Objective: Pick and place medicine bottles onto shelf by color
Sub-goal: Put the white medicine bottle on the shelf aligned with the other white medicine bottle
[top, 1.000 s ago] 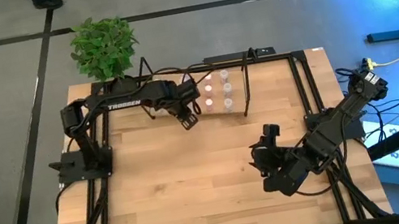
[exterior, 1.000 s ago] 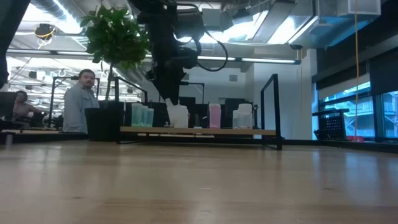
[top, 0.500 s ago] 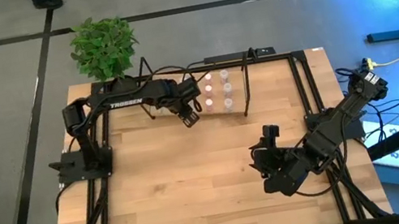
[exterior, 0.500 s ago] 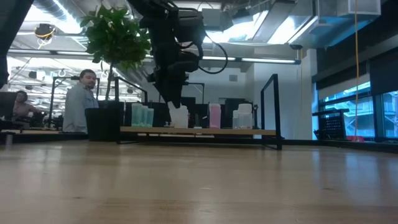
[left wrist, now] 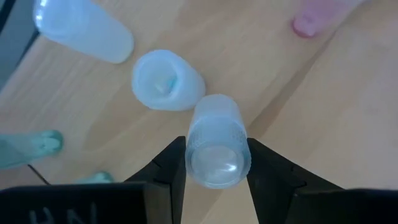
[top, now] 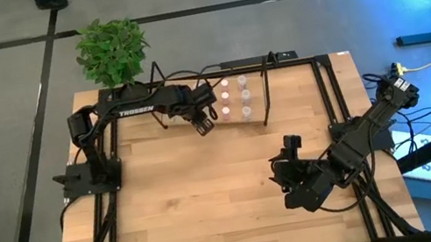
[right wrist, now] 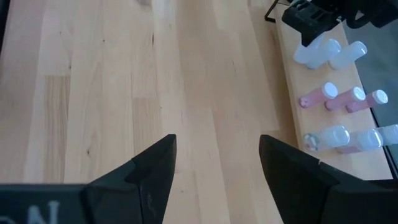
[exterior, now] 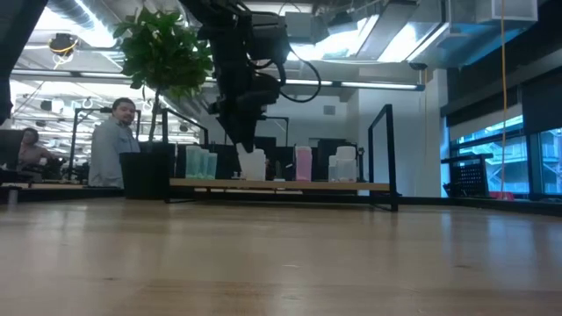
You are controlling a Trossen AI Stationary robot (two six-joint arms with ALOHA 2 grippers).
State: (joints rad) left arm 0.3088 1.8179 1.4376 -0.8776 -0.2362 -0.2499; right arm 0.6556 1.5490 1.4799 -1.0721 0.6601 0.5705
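High view: the left arm stretches across the table's far side, its left gripper over the light wooden shelf in a black wire frame — fingers clamped on a small white translucent plastic medicine bottle, beside a white bottle; the right gripper waits open near the table's right edge

Upper right of the right wrist view: three white translucent plastic medicine bottles, three pink ones, three clear ones, on one light wooden shelf in black wire

Left of the low view: one leafy green plant, two people
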